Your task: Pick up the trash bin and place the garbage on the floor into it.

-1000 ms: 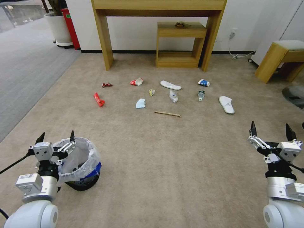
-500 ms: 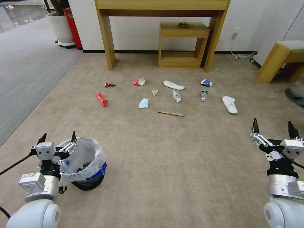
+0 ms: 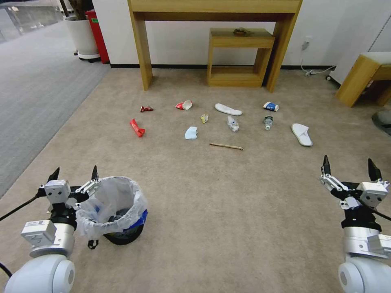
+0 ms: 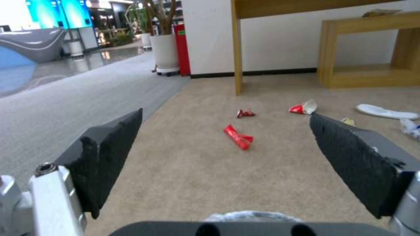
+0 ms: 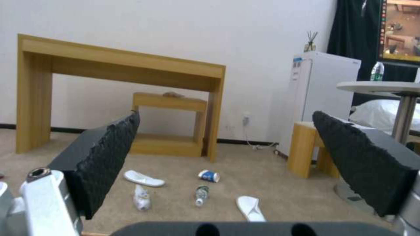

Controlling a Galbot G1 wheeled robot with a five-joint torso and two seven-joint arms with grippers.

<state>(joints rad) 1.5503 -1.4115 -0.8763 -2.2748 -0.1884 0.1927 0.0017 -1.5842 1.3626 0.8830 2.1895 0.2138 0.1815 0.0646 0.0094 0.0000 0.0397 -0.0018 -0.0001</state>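
The trash bin (image 3: 118,211), black with a crinkly white bag and blue tape, stands on the beige floor (image 3: 228,203) at the near left. My left gripper (image 3: 75,171) hovers open just left of its rim, holding nothing. My right gripper (image 3: 348,162) is open and empty at the near right. The garbage lies ahead: a red wrapper (image 3: 137,127), a crushed red can (image 3: 146,108), a red cup (image 3: 184,105), a blue cup (image 3: 271,106), a bottle (image 3: 267,122), a wooden stick (image 3: 226,146), crumpled papers (image 3: 191,132) and two white slippers (image 3: 228,109) (image 3: 302,134). The left wrist view shows the red wrapper (image 4: 238,141).
A tall wooden console table (image 3: 142,44) and a small wooden shelf (image 3: 240,57) stand against the far wall. A wooden stool (image 3: 362,75) is at the right. Grey ribbed carpet (image 3: 32,93) and a white plant pot (image 3: 83,38) are at the left.
The whole picture has slid to the right, so the camera has moved. The bin now sits further right of my left gripper. Both grippers stay open.
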